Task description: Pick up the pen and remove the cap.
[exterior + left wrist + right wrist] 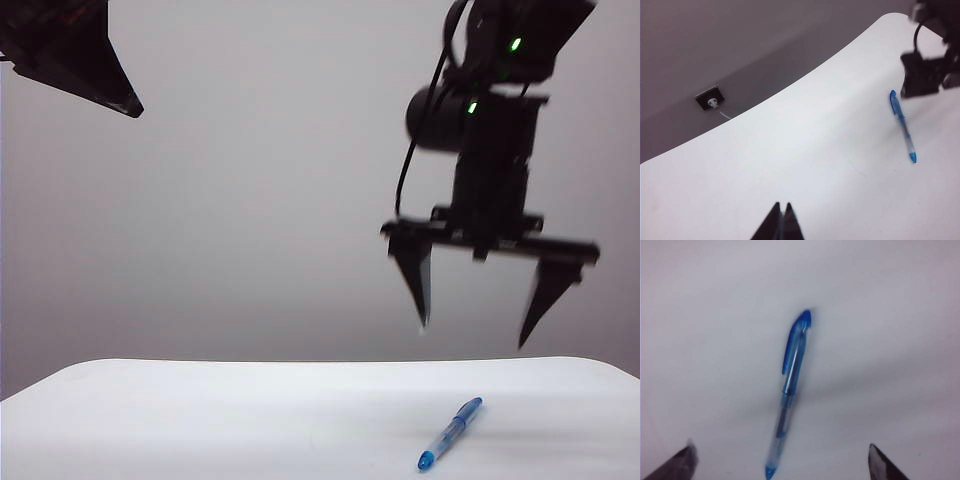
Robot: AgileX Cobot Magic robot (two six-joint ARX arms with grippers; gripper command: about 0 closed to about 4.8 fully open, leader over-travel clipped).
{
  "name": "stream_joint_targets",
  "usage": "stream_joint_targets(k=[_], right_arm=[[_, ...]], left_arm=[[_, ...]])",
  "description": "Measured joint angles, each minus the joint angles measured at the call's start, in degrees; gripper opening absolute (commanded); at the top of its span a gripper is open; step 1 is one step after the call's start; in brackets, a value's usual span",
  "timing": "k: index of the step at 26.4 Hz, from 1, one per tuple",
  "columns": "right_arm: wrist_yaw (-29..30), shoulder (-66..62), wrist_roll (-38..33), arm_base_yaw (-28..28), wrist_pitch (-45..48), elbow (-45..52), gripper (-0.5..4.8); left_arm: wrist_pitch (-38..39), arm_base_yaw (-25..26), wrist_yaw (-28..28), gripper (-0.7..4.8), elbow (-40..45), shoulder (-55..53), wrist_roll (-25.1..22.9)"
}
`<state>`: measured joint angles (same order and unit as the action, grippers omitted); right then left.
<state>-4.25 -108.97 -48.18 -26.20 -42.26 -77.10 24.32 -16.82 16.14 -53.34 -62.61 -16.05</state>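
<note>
The pen (pixel 450 433) lies flat on the white table (pixel 200 420) near its front right, a slim clear barrel with blue ends. Its blue cap with a clip (pixel 797 345) is on. My right gripper (pixel 472 335) hangs open above the pen, fingers pointing down and clear of the table. In the right wrist view the pen (pixel 790 385) lies between the spread fingertips of that gripper (pixel 780 450), untouched. My left gripper (pixel 135 108) is high at the upper left, shut and empty. Its closed tips (pixel 782 205) show in the left wrist view, far from the pen (pixel 903 126).
The table's curved far edge (pixel 805 80) drops off to a grey floor. On that floor, a black wall socket with a white cable (pixel 709 98) sits beyond the edge. The right arm's gripper body (pixel 925 75) stands over the pen.
</note>
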Motion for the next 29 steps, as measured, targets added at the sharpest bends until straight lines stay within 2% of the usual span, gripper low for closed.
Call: stream_joint_targets(k=[7, 17, 20, 29], right_arm=[[0.79, -5.35, -0.5, -0.55, -0.04, 0.0, 4.53], [2.6, -8.7, -7.06, -1.33, 3.93, -0.11, 4.48], [2.95, -9.9, -7.93, -2.03, 3.69, -0.07, 3.98], [1.79, -11.06, -8.5, -2.73, 3.54, 0.04, 3.95]], left_arm=[[0.0, 0.02, 0.09, -0.04, 0.0, 0.0, 0.15], [0.98, 0.02, 0.15, -0.04, 0.0, 0.0, 0.39], [1.9, 0.02, 0.15, -0.04, 0.0, 0.0, 1.46], [4.24, 0.02, 0.15, -0.04, 0.0, 0.0, 2.89]])
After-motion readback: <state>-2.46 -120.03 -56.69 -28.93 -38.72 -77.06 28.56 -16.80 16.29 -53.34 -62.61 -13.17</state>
